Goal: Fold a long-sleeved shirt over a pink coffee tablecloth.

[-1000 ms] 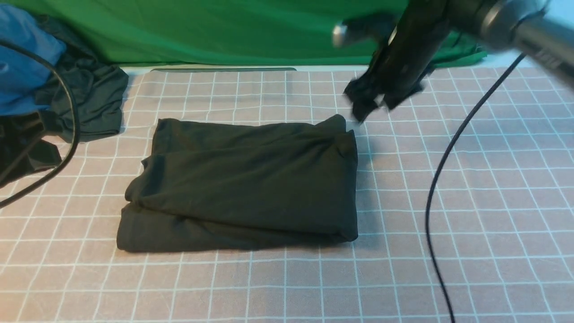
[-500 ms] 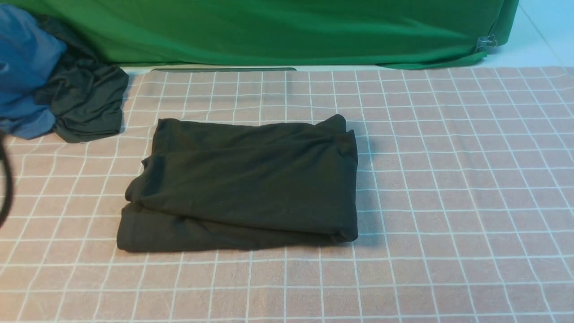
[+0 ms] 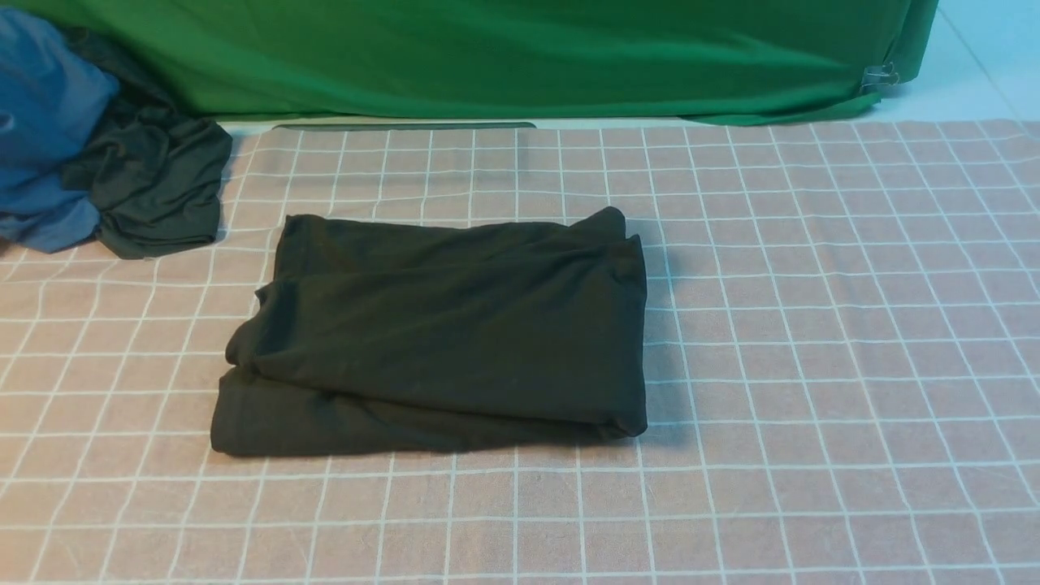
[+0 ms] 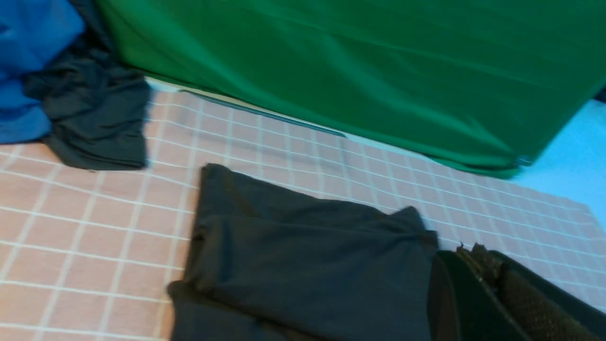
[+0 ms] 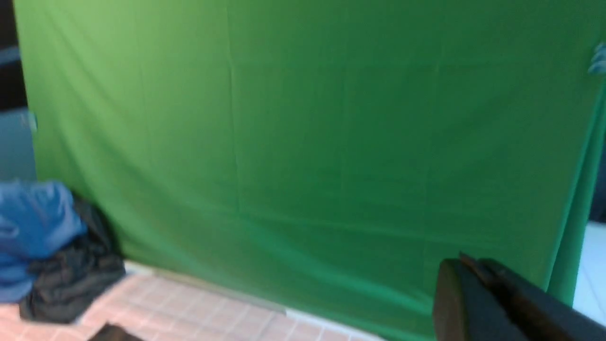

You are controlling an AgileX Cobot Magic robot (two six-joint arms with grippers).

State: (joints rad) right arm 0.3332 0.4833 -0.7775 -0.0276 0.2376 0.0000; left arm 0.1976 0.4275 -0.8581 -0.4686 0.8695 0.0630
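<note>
The long-sleeved shirt (image 3: 439,333) lies folded into a thick black rectangle in the middle of the pink coffee tablecloth (image 3: 812,325); its lettering and neck label are hidden. Neither gripper shows in the front view. In the left wrist view my left gripper (image 4: 473,251) is shut with nothing in it, raised beside one end of the shirt (image 4: 303,255). In the right wrist view my right gripper (image 5: 466,261) is shut and empty, held high and facing the green cloth, with only a dark corner of the shirt (image 5: 113,334) showing.
A blue garment (image 3: 41,122) and a smaller dark grey-green garment (image 3: 154,195) are heaped at the far left. The plain green cloth (image 3: 504,57) hangs along the back edge, held by a clip (image 3: 881,77) at its right end.
Both arms and their cables have withdrawn from the front view: the right arm from over the shirt's far right corner, the left from the left edge. The shirt has not moved.
</note>
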